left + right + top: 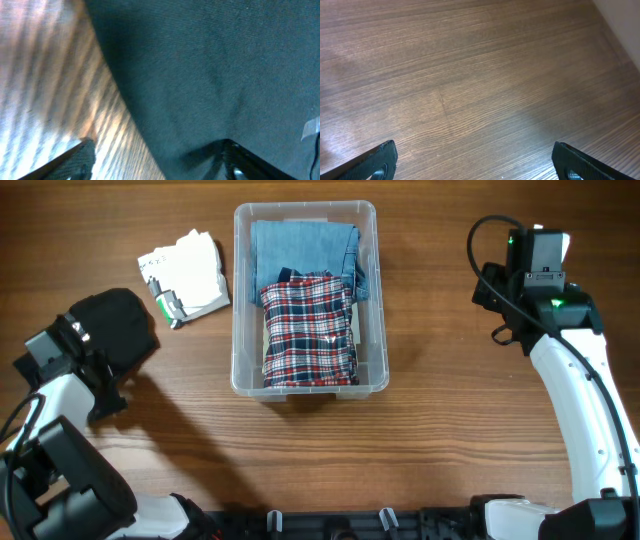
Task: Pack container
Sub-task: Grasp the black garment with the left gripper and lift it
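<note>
The clear plastic container (241, 300) stands at the table's middle back. Inside lie a folded blue denim garment (300, 245) at the far end and a folded red plaid shirt (310, 330) at the near end. A black folded garment (118, 328) lies at the left. My left gripper (88, 340) is open right at its left edge; in the left wrist view the black cloth's edge runs between the spread fingers (157, 160). My right gripper (535, 250) is open and empty over bare wood (470, 90) at the right back.
A folded white garment with a small tag (185, 275) lies left of the container, behind the black garment. A pale wall or table edge shows at the right wrist view's top right corner (625, 20).
</note>
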You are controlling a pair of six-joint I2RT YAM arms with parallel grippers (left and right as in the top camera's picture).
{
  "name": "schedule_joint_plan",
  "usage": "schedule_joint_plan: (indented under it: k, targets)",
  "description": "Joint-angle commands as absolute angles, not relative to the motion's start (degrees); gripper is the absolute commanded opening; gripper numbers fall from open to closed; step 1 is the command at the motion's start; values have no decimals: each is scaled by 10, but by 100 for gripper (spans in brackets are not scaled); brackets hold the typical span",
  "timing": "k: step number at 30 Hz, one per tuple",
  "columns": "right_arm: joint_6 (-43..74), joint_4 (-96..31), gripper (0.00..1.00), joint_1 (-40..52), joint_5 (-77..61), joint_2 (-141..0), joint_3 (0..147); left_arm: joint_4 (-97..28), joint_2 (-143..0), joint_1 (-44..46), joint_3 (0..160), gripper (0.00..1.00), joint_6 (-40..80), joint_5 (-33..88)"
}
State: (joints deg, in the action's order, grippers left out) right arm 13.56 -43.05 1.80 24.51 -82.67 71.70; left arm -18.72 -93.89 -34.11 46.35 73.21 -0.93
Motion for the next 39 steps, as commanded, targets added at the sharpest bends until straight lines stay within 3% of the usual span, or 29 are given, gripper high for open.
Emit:
schedule_joint_plan:
  k: [1,5,9,17,24,27,29,32,34,39]
  targets:
    - [135,-429,100,17,255,-830,717,-179,-963,-339,460,67,744,-17]
    - [135,-429,100,17,255,-830,717,-166,-965,-339,460,54,744,-35]
    - [135,-429,100,17,255,-831,717,-156,-965,-339,460,49,744,-35]
    - [135,-429,100,17,255,-830,717,-151,-965,-339,460,17,739,-42]
    - [135,-429,100,17,255,-830,717,-153,-965,-339,460,4,737,-41]
    - [135,-429,100,17,255,-831,717,-157,-965,-339,460,8,738,-41]
    - [135,-429,100,17,255,-831,717,-161,-965,-339,460,32,738,-41]
    - [135,-429,100,17,255,-830,717,-172,-965,-339,460,54,738,-42]
    - [135,-429,100,17,255,-830,717,-174,-965,-339,460,61,738,-42]
    - [135,-429,100,17,255,-830,717,-160,-974,-339,460,63,738,-44]
